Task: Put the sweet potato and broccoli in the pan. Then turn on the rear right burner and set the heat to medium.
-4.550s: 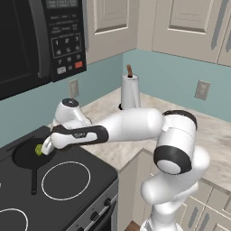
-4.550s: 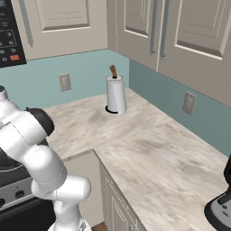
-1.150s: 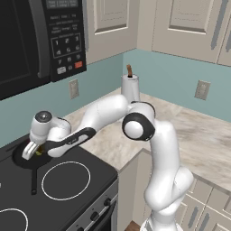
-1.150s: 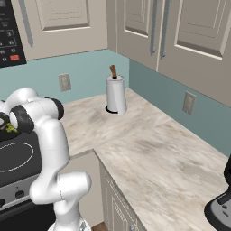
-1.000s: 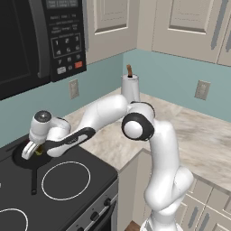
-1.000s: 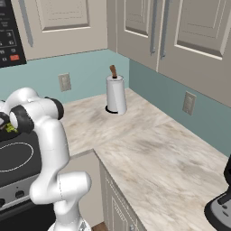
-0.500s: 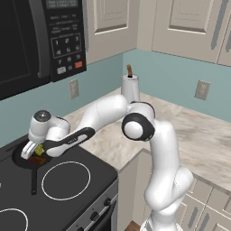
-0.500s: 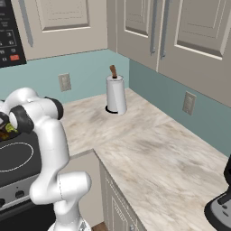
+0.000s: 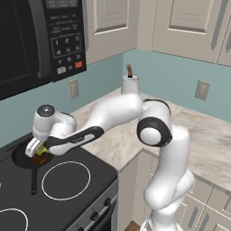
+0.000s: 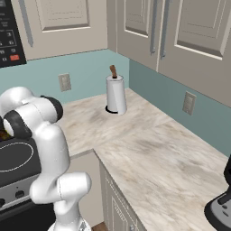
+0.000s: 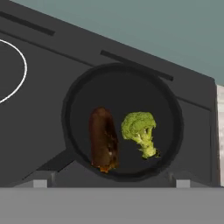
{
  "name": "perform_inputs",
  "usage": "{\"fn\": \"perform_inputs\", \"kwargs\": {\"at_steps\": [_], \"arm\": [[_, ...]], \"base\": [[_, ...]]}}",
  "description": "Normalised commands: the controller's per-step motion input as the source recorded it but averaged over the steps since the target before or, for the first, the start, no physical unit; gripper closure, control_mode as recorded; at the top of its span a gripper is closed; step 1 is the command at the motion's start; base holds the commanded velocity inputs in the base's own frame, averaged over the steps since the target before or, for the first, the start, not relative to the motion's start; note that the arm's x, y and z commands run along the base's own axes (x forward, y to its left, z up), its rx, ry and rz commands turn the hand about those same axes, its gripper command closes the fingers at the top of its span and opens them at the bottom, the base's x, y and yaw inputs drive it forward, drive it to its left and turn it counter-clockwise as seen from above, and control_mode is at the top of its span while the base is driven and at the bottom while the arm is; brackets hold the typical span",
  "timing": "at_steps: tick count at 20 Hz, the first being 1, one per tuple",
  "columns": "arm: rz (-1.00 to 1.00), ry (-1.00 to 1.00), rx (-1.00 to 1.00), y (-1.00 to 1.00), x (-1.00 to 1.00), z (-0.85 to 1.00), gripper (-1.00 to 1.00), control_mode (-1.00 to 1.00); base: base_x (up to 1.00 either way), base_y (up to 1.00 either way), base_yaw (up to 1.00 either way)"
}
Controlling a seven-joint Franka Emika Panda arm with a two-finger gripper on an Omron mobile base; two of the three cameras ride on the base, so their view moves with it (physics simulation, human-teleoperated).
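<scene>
Sweet potato (image 11: 103, 140) and broccoli (image 11: 140, 131) lying side by side inside the pan (image 11: 170, 105).
Pan at the cooktop's (image 9: 85, 180) rear right corner; gripper (image 9: 36, 149) just above it, spread wide, holding nothing.

A paper towel roll (image 10: 117, 94) stands upright on the marble counter (image 10: 149, 149) — microwave (image 9: 36, 38) hangs above the stove.

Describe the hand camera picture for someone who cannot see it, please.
A round black pan on a black glass cooktop holds a reddish-brown sweet potato and a yellow-green broccoli floret, lying side by side without touching. A white ring marking a burner curves in at the left edge, and a teal wall runs along the top.
</scene>
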Motion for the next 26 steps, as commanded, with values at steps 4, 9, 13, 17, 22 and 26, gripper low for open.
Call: {"fn": "perform_inputs", "kwargs": {"at_steps": [4,9,13,17,22,26], "arm": [[-0.06,0.0,0.01,-0.73,-0.29,0.43,-1.0,-1.0],[-0.07,0.0,0.02,-0.84,-0.06,0.28,-1.0,-1.0],[-0.07,0.02,0.05,-0.89,-0.05,0.27,-1.0,-1.0],[-0.04,0.0,0.05,-0.81,-0.06,0.29,-1.0,-1.0],[-0.04,0.0,0.04,-0.8,-0.08,0.27,-1.0,-1.0],[-0.08,0.07,0.0,-0.8,0.07,0.15,-1.0,-1.0]], "base": [[0.0,0.0,0.0],[0.0,0.0,0.0],[0.0,0.0,0.0],[0.0,0.0,0.0],[0.0,0.0,0.0],[0.0,0.0,0.0]]}}
